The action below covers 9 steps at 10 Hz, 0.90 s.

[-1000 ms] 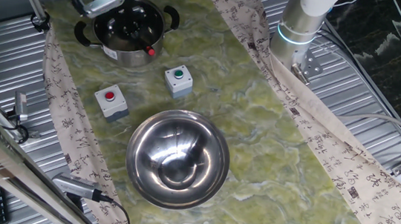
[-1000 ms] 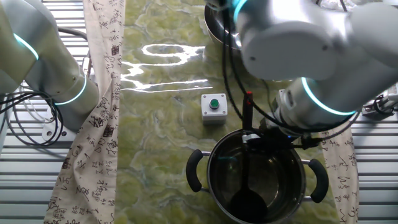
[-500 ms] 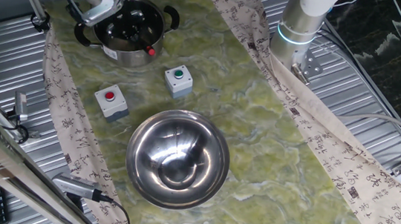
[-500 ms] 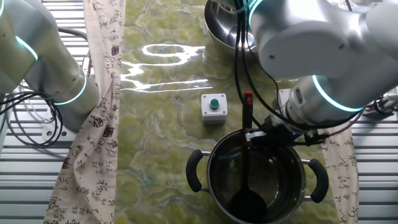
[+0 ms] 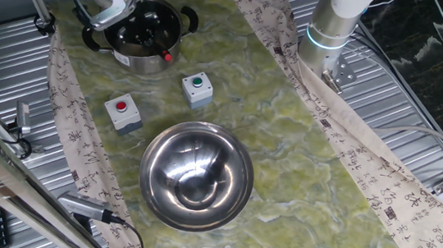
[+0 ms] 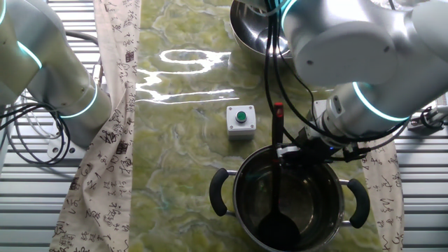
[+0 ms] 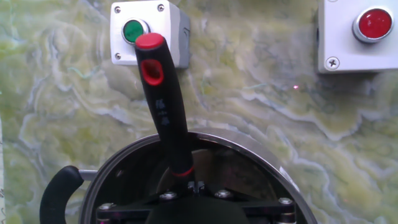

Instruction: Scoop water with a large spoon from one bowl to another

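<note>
The large spoon (image 6: 276,171) stands in the small black-handled pot (image 6: 288,199) at one end of the counter (image 5: 285,147) — its bowl down at the bottom, its red-tipped handle leaning out over the rim toward the green-button box (image 6: 241,120). The end effector (image 6: 297,152) is at the handle; it grips it. The wide shiny bowl (image 5: 195,176) sits well apart — beyond the red-button box (image 5: 123,112).

My arm (image 6: 350,42) is built of fat, rounded silver-grey links, with a thin ring of teal light glowing at each joint. Black cables (image 6: 269,49) loop along it in loose bundles. At the hand, a black crosspiece (image 7: 193,202) carries a row of small bright screws.
</note>
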{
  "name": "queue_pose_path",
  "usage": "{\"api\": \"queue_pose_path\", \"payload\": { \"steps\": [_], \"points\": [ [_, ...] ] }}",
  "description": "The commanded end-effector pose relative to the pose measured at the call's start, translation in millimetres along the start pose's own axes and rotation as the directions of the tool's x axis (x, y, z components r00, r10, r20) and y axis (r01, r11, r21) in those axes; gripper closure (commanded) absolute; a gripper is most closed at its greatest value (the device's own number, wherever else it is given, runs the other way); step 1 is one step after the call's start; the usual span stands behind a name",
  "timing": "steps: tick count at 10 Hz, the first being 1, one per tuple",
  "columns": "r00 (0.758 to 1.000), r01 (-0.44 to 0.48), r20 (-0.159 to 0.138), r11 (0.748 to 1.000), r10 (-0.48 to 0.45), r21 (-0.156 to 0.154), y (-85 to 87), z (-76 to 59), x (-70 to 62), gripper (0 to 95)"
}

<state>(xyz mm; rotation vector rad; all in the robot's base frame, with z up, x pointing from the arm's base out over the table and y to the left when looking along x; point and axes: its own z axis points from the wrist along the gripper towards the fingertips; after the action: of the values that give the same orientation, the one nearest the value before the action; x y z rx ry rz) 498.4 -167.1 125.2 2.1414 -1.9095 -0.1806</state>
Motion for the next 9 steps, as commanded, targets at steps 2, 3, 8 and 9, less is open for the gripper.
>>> {"api": "queue_pose_path", "payload": {
  "steps": [2, 3, 8, 9],
  "points": [
    [1.000, 0.026, -0.008, 1.000, -0.026, 0.004, 0.9, -1.0, -0.9, 38.0],
    [0.999, 0.035, -0.010, 0.999, -0.035, 0.004, 0.9, -1.0, -0.9, 38.0],
    [0.999, 0.027, -0.026, 1.000, -0.027, 0.002, 5.4, -4.5, -2.1, 38.0],
    [0.999, 0.023, -0.027, 1.000, -0.023, 0.003, 7.1, -5.8, -2.5, 38.0]
  ]
}}
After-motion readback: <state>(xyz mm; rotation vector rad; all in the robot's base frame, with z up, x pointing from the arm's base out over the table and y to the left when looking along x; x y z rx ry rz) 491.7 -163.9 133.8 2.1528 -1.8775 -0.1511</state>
